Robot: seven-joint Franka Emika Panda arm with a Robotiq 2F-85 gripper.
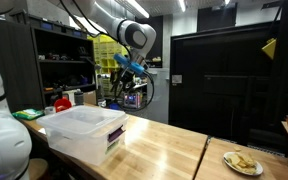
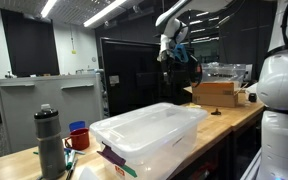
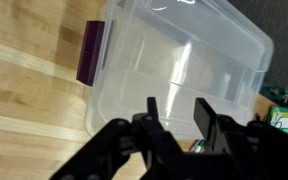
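Above the clear storage bin (image 3: 174,50) on the tabletop (image 3: 29,90) | gripper (image 3: 176,108) half-open, nothing seen between its fingers | step: probably approach, hovering high | next: straight descent, clearing bin rim

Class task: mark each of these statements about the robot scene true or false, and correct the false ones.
1. The clear bin stands on the wooden table. True.
2. The gripper grips the bin's rim. False: it hangs above the bin, jaws apart, holding nothing.
3. The bin has a purple latch. True.
4. The plate lies inside the bin. False: it lies on the table, apart from the bin.
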